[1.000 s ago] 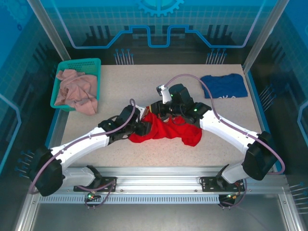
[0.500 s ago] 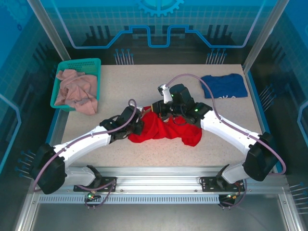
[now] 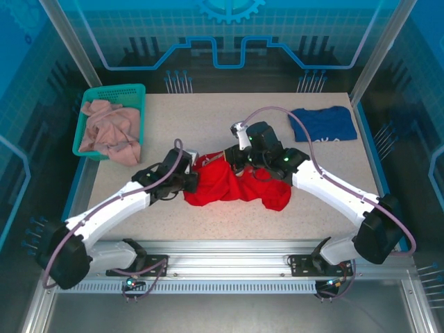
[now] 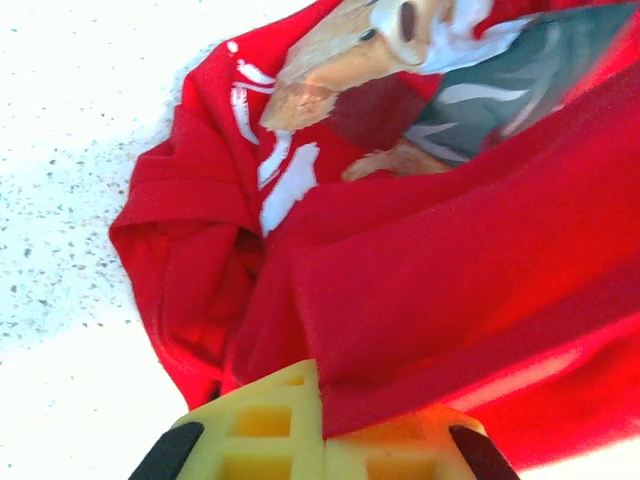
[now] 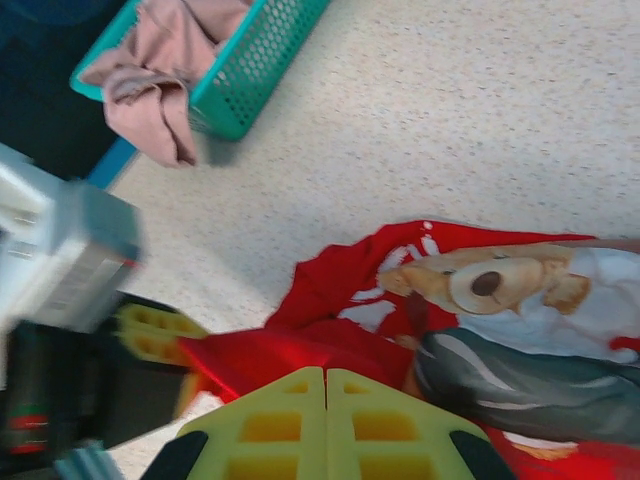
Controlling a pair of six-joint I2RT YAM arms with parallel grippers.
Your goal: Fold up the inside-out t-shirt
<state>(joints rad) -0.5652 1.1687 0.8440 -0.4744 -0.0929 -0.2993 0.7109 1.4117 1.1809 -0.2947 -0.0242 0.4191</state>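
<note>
Operator: Location of inside-out t-shirt (image 3: 236,189)?

Inspector: Bunched in a red heap on table (image 3: 208,125), at centre, toward the near edge, between the two arms. Chest print partly exposed at the far side of the heap, in white, tan and grey.

Operator: Left gripper (image 4: 322,405) state?

Inspector: Closed. Yellow pads (image 4: 265,430) pressed together at the heap's left end, with a fold of red cloth running down into the seam between them. Clamped on the t-shirt.

Operator: Right gripper (image 5: 326,395) state?

Inspector: Closed as well, pads meeting flush. Positioned at the heap's far edge, just beside the print. Red fold touching the fingertips (image 5: 275,420), apparently pinched there.

Operator: Other items on the surface?

Inspector: Teal basket (image 3: 114,89) at far left corner, holding pinkish garment (image 3: 107,132), partly draped over the near rim. Dark blue t-shirt (image 3: 322,123) lying flat at far right. Both well apart from the red heap.
</note>
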